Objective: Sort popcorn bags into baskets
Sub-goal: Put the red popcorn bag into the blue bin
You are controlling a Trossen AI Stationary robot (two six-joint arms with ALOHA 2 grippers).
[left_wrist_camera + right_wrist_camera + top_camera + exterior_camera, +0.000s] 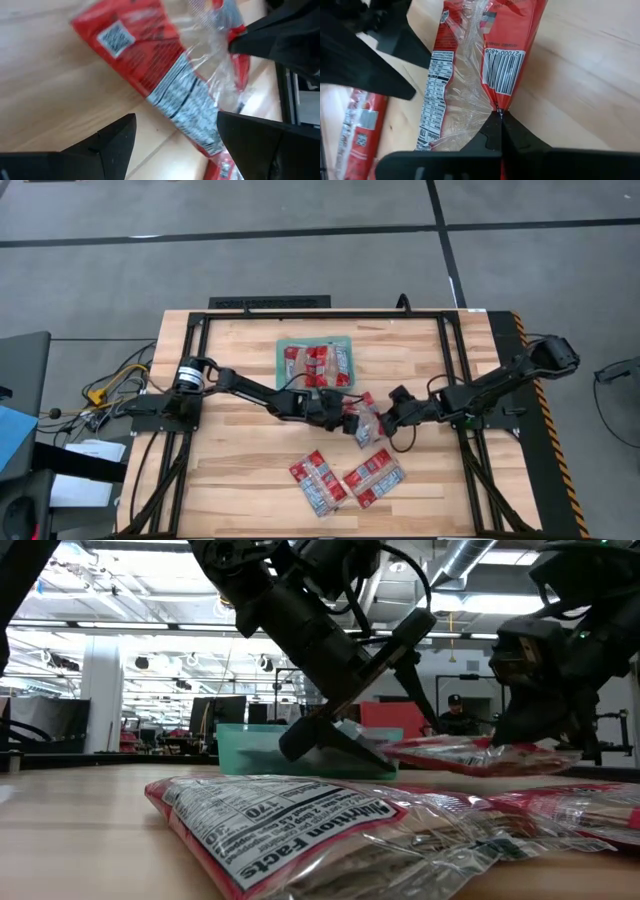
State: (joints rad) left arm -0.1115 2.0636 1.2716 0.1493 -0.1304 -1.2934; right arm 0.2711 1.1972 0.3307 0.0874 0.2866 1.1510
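Note:
A red popcorn bag with a clear middle panel [365, 421] lies between my two grippers at the table's middle. My right gripper [384, 423] is shut on it. My left gripper [346, 415] is open, its fingers [116, 142] standing on either side of the bag's end [185, 107]; I see no touch. The teal-green tray [281, 352] at the far middle holds several red bags [318, 363]. More bags lie on the table near the front edge [318, 481], [374, 475]. My right gripper pinches the bag's red long side [498, 106] between its two shut fingers, near the barcode. The fingers come low from the table's right and lie along the bag. The bag stretches away toward my left gripper, roughly level and just above the table [470, 755].
The tray stands just beyond my left arm [310, 635]. A bag lies close to the low camera [300, 830] with another to its right [590, 805]. Bare wood lies at the table's left [230, 470] and right front [430, 480].

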